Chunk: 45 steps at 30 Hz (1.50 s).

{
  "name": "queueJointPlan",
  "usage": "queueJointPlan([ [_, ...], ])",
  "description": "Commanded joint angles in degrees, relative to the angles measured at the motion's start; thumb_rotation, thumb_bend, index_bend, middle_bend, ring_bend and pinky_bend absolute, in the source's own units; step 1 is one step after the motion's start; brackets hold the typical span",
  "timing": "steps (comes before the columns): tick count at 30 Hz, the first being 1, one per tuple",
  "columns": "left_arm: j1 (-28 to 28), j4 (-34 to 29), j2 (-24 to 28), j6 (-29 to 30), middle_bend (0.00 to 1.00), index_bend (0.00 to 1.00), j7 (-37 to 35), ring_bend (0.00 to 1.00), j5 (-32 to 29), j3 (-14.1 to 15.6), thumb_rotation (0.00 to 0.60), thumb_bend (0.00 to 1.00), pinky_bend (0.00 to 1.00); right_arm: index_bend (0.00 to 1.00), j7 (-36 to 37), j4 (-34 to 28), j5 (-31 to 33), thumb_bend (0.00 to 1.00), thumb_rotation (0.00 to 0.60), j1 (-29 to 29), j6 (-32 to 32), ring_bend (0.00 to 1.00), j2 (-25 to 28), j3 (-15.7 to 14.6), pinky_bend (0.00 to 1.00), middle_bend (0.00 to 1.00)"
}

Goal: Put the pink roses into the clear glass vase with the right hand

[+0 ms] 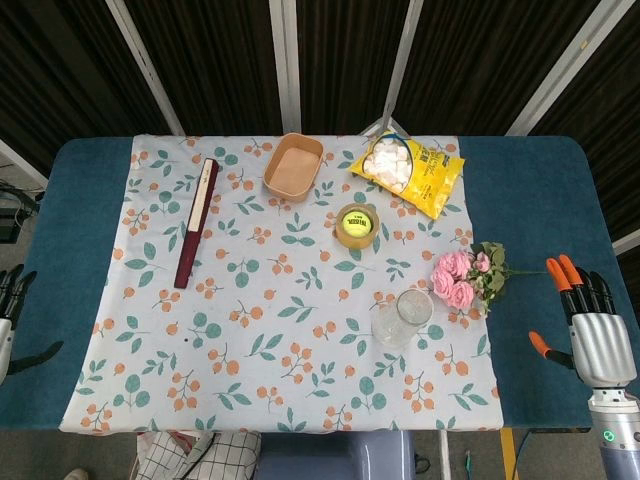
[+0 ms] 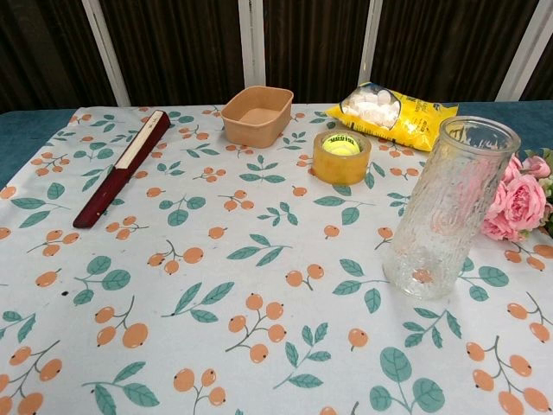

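Roses [image 1: 461, 277] lie at the cloth's [image 1: 150, 390] right edge, just beside the upright glass vase [image 1: 403, 317]. Right hand [image 1: 590, 318] hovers over bare blue table [image 1: 545, 200], fingers spread, holding nothing. Left hand [image 1: 10, 305] peeks in at the far left edge, fingers apart. Chest view shows neither hand.
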Motion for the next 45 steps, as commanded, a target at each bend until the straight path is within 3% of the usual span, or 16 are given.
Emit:
queueJointPlan([
  [1,-0.02,0.06,-0.04,-0.04,0.00,0.00,0.15,0.00,0.09,0.06,0.600,0.00,0.00,0.00,0.17,0.10,-0.08,0.25,0.600,-0.13,0.23,0.00,-0.02,-0.02,0.00,0.00],
  [21,-0.46,-0.39,0.22,-0.75,0.00,0.00,0.30,0.00,0.96,0.52,0.600,0.00,0.00,0.00,2.31,-0.42,0.87,0.25,0.600,1.24,-3.10,0.00,1.24,0.16,0.00,0.00],
  [28,-0.80,-0.51,0.51,-1.26,0.00,0.00,-0.62,0.00,0.88,0.40,0.600,0.00,0.00,0.00,3.31,2.38,5.78,0.25,0.600,6.12,-12.41,0.00,2.90,2.68,0.00,0.00],
  [33,-0.96,-0.69,0.62,-1.62,0.00,0.00,-1.21,0.00,0.63,0.32,0.600,0.00,0.00,0.00,5.59,7.59,8.59,0.25,0.600,10.48,-19.74,0.00,1.48,4.27,0.00,0.00],
  [45,-1.48,-1.50,1.24,-3.75,0.00,0.00,-1.90,0.00,-1.07,0.17,0.600,0.00,0.00,0.00,3.85,19.71,7.60,0.25,0.600,19.67,-33.38,0.00,-5.41,2.71,0.00,0.00],
])
